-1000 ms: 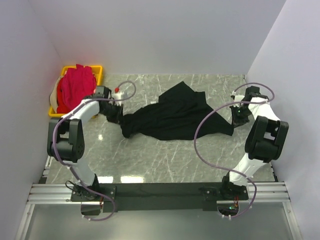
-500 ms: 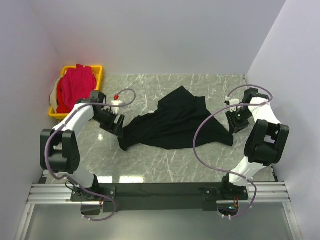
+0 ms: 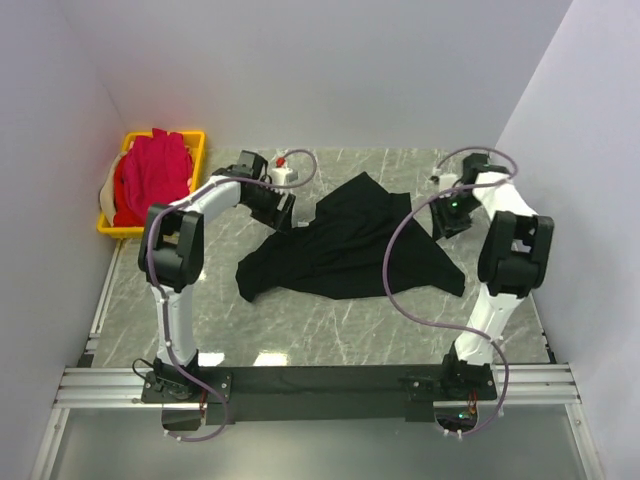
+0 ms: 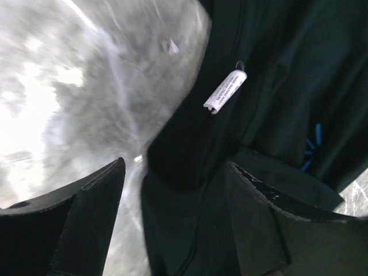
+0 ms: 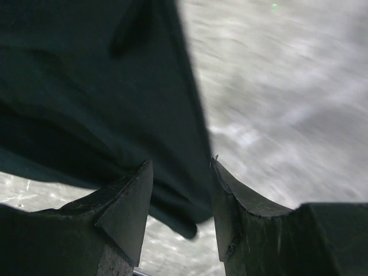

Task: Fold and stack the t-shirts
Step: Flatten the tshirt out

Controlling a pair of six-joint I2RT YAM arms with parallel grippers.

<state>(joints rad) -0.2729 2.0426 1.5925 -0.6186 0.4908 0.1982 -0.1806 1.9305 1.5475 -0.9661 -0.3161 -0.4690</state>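
Note:
The large black t-shirt (image 3: 345, 240) lies crumpled and spread across the middle of the marble table. My left gripper (image 3: 283, 212) hovers open over its back left edge. In the left wrist view the gripper (image 4: 175, 163) has black cloth (image 4: 270, 86) and a white label (image 4: 225, 91) below it, nothing pinched. My right gripper (image 3: 446, 222) is at the shirt's right side. Its jaws (image 5: 181, 163) stand apart with a corner of the black shirt (image 5: 92, 98) lying between them. Magenta-pink t-shirts (image 3: 152, 175) are piled in the crate at the back left.
The yellow crate (image 3: 196, 137) stands in the back left corner against the wall, with a beige cloth (image 3: 105, 195) at its left side. White walls close in the table on three sides. Bare marble (image 3: 330, 330) lies between the shirt and the arm bases.
Both grippers have opened and let go of the black shirt, which now lies slack. The left arm swung from the shirt's left end toward the back; the right gripper moved back a little.

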